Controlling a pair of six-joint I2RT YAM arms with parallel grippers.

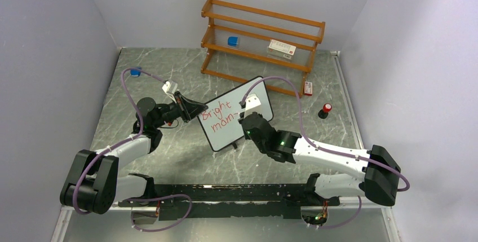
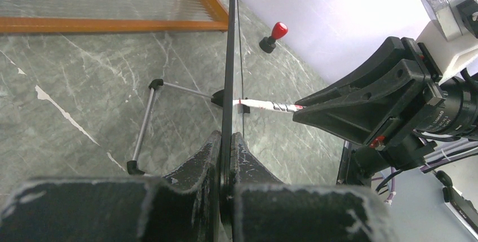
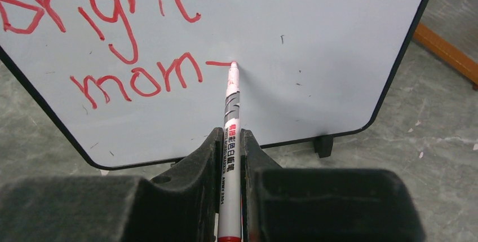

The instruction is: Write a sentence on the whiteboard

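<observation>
Left gripper [image 1: 194,108]: clamped tight on the left edge of the board. In the left wrist view its fingers [image 2: 211,154] pinch the thin black frame from both sides.

Whiteboard [image 1: 234,119]: small white rectangular board with rounded corners and a thin black frame. It stands propped on the green marbled table [image 1: 169,157], between the two arms and in front of the shelf, turned at an angle.

Board support [image 2: 147,119]: thin metal wire leg with black feet, behind the board and resting on the table.

Writing [image 3: 118,33]: red letters reading "Bright" over "mom", then a short red dash.

Marker [image 3: 230,157]: slim white pen with red and black print; its tip touches the board at the right end of the dash.

Right gripper [image 1: 246,119]: closed around the marker's barrel, facing the board.

Shelf [image 1: 262,33]: orange-brown wooden rack at the back, behind the board, holding a blue block [image 1: 233,41] and a white box [image 1: 281,48].

Knob [image 1: 326,110]: small red-topped piece on a black base, on the table right of the board and well apart from it.
</observation>
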